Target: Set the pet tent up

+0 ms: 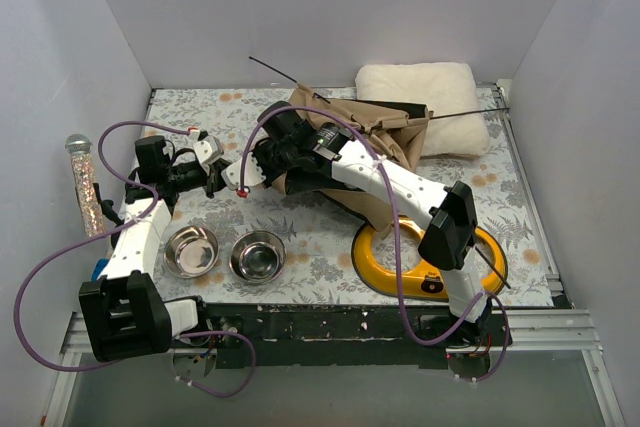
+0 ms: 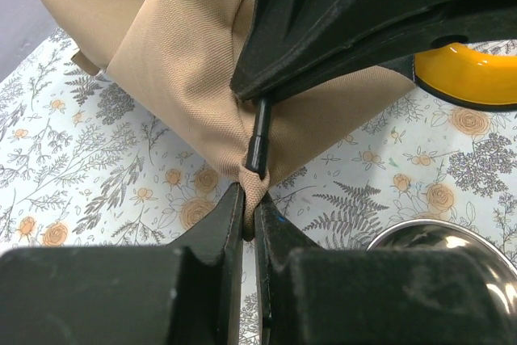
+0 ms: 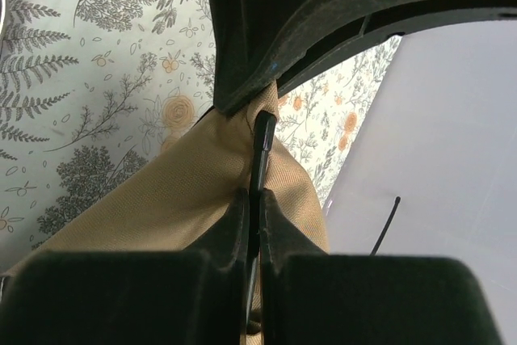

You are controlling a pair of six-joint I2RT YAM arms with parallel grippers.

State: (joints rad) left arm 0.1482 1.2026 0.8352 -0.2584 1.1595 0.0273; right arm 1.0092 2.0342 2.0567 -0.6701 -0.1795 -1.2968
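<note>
Tan pet tent (image 2: 186,78) corner pinched, rod (image 3: 260,151) gripped

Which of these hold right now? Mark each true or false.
1. The left fingers are shut on a corner of the tan fabric pet tent. True.
2. The right fingers pinch the tent's thin black rod. True.
3. The bowls sit in the stand. False: the two round steel bowls stand on the table, left of the yellow oval bowl stand.
4. The tent stands as an upright pyramid. False: it lies collapsed.
5. The cushion is inside the tent. False: the cream fluffy cushion lies outside it, at the back right.
</note>
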